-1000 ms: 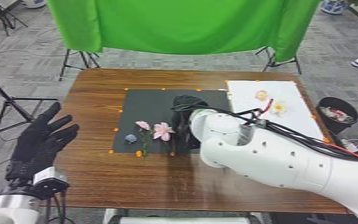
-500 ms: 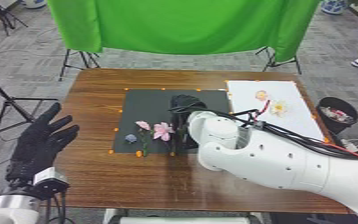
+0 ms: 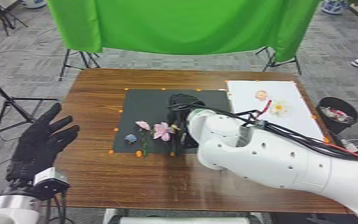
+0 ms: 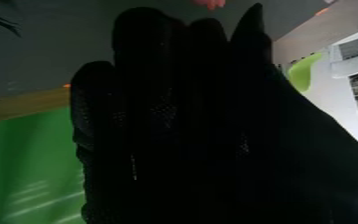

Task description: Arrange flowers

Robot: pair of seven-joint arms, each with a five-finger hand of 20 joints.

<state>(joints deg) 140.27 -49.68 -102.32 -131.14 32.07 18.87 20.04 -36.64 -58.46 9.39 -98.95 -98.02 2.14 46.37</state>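
My right hand is over the black sheet, right of a larger pink flower and a smaller pink one with green stems. A small grey-blue flower lies left of them. On the white sheet are a peach flower and a pale yellow-white one. In the right wrist view the glove of my right hand has straight fingers, and part of a pink flower shows beyond them. My left hand is open beside the table's left edge.
Orange markers line both sheets on the wooden table. A black bin stands beyond the table's right edge. Behind the table hangs a green cloth on stands, and a black tripod is on the left.
My right hand has shifted slightly to the left over the black sheet. My left hand and the flowers stay where they were.
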